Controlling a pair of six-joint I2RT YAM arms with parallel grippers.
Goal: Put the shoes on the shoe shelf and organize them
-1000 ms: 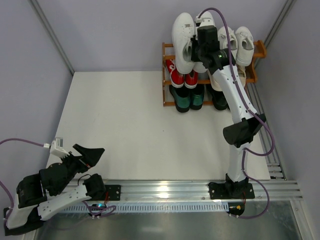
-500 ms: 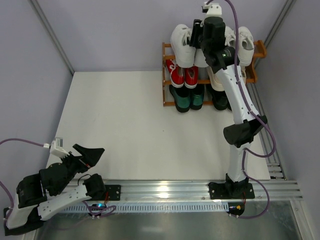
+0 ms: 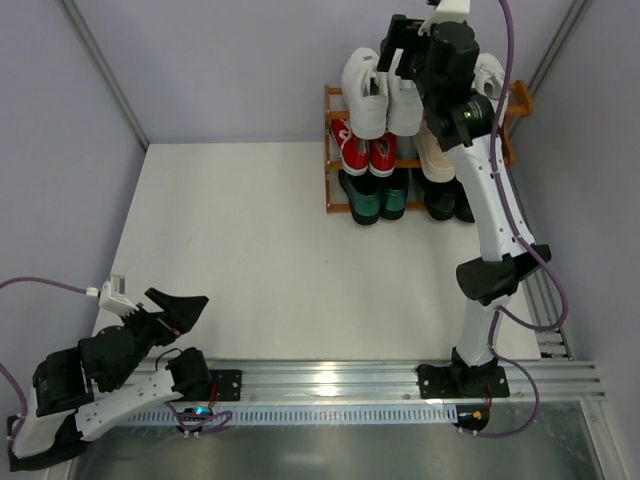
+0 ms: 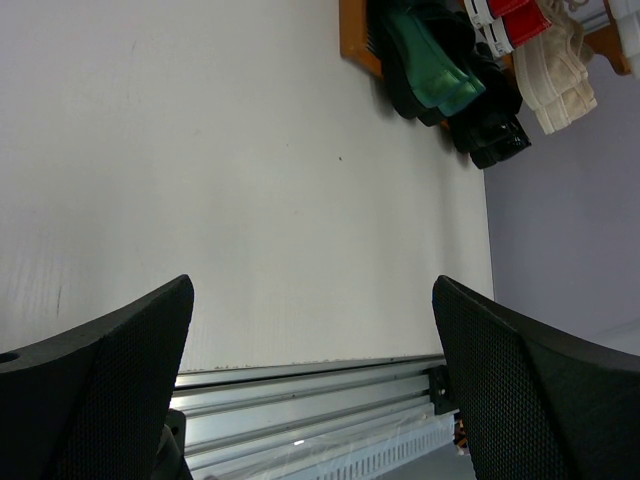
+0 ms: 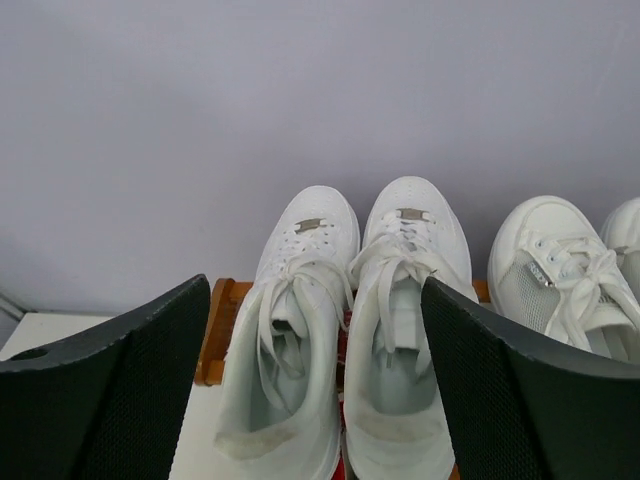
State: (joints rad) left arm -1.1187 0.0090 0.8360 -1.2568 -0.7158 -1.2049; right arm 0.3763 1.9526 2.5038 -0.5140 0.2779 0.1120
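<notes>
The shoe shelf [image 3: 329,150] stands at the table's far right edge. On its top tier lies a white sneaker pair [image 3: 383,95], with another white pair [image 3: 489,72] partly hidden behind my right arm. Red sneakers [image 3: 362,152] and cream shoes [image 3: 436,155] fill the middle tier. Green loafers [image 3: 376,200] and black loafers [image 3: 441,203] are on the bottom. My right gripper [image 3: 396,52] hovers open just above the left white pair [image 5: 345,340], touching nothing. My left gripper [image 3: 176,310] rests open near the front left, empty [image 4: 312,290].
A metal rail [image 3: 330,378] runs along the near edge of the white table [image 3: 240,240]. Grey walls close in the left, back and right sides. The left wrist view shows the shelf's lower shoes [image 4: 430,70] far across the table.
My right gripper has opened and let go of the white sneaker, which now lies beside its mate on the top tier. The gripper has lifted away above it. The left arm is still.
</notes>
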